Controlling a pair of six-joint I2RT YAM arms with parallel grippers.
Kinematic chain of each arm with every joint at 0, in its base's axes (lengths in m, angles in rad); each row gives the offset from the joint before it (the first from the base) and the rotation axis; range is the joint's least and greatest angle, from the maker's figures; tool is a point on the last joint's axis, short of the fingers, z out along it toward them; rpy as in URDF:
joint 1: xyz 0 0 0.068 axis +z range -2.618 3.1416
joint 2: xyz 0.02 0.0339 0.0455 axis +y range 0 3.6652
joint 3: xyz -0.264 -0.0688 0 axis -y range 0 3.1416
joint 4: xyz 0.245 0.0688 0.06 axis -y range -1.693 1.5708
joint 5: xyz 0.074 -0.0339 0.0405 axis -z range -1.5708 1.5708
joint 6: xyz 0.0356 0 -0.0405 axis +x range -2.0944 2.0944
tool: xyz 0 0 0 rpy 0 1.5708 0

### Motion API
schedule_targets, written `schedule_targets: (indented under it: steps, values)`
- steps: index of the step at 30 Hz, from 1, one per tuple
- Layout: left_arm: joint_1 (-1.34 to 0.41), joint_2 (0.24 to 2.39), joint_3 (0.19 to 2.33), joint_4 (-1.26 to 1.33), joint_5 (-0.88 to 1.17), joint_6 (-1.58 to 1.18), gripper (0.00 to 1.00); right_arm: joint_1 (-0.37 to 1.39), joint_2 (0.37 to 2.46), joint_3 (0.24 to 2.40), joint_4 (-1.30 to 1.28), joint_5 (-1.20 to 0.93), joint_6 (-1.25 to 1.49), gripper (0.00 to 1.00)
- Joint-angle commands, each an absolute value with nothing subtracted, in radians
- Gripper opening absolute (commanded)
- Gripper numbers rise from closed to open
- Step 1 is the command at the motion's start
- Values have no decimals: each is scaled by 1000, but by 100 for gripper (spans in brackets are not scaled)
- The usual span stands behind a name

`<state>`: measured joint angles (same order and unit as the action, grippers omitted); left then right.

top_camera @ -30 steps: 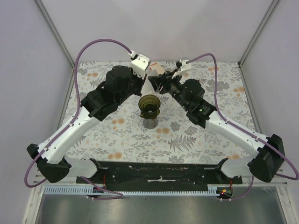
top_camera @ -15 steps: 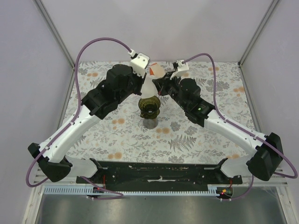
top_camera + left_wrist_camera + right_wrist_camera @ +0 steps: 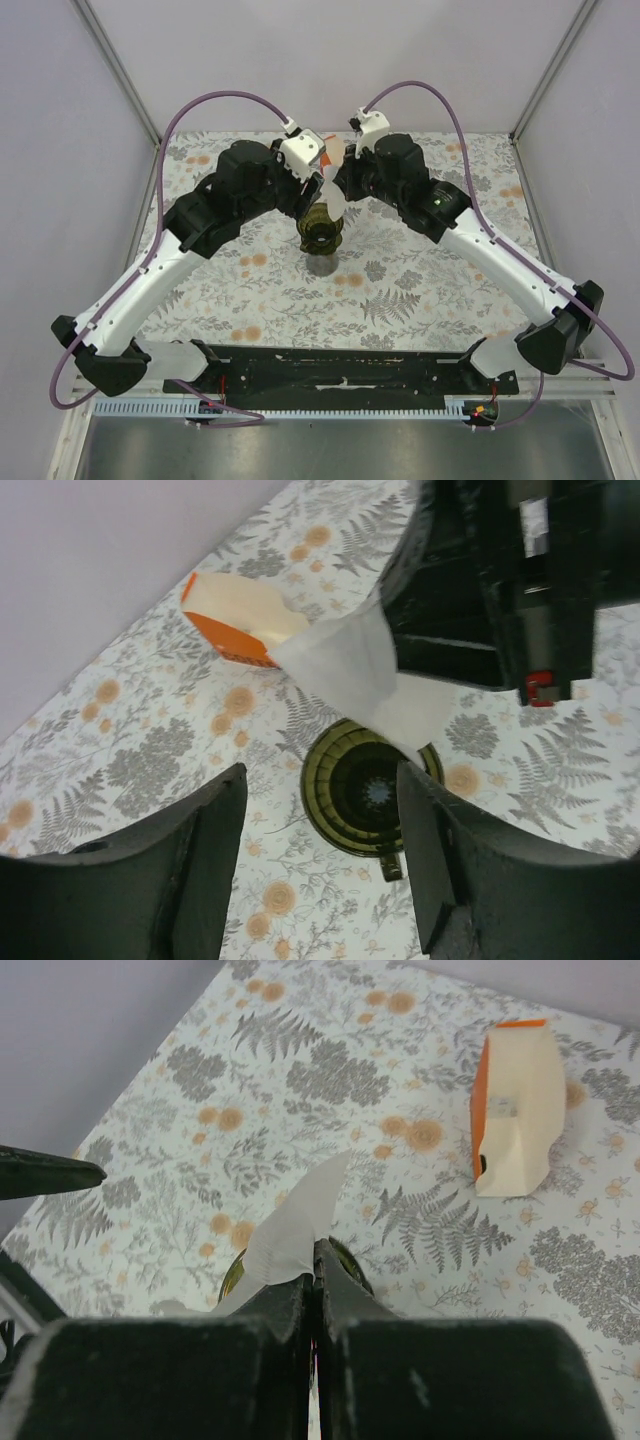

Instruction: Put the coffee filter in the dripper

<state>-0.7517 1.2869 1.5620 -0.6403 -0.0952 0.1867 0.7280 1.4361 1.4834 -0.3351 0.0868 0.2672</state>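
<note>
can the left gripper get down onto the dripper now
Probably not cleanly: the coffee filter, pinched in the right gripper, hangs across the dripper; only part of its rim lies free below the open left gripper.

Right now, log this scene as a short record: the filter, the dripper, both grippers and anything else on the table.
table: floral cloth
dripper: upright on the table, nothing inside
coffee filter: white paper, pinched at one edge, hanging over the dripper, not seated in it
right gripper: shut on the coffee filter
left gripper: open, holding nothing, above the dripper
pack: orange and cream, lying on the table beyond the dripper, apart from it
</note>
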Motion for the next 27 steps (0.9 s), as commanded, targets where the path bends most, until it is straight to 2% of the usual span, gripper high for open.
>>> schedule_targets:
  steps: [1, 5, 9, 14, 18, 23, 27]
  values:
    - [-749, 1255, 1653, -732, 81, 210, 70, 730, 1477, 1595, -586, -83, 224, 0]
    - [-658, 1267, 1703, -771, 175, 128, 74, 732, 1561, 1710, -702, -181, 218, 0]
    - [-540, 1290, 1712, -811, 233, 58, 70, 733, 1634, 1795, -797, -227, 198, 0]
    - [-534, 1273, 1628, -813, 290, 32, 69, 732, 1704, 1848, -834, -204, 199, 0]
    - [-540, 1287, 1554, -815, 327, 12, 78, 732, 1759, 1897, -862, -198, 209, 0]
    - [-549, 1334, 1543, -824, 174, 38, 81, 732, 1775, 1893, -868, -193, 209, 0]
    - [-549, 1374, 1552, -822, 150, 61, 72, 730, 1784, 1894, -871, -192, 199, 0]
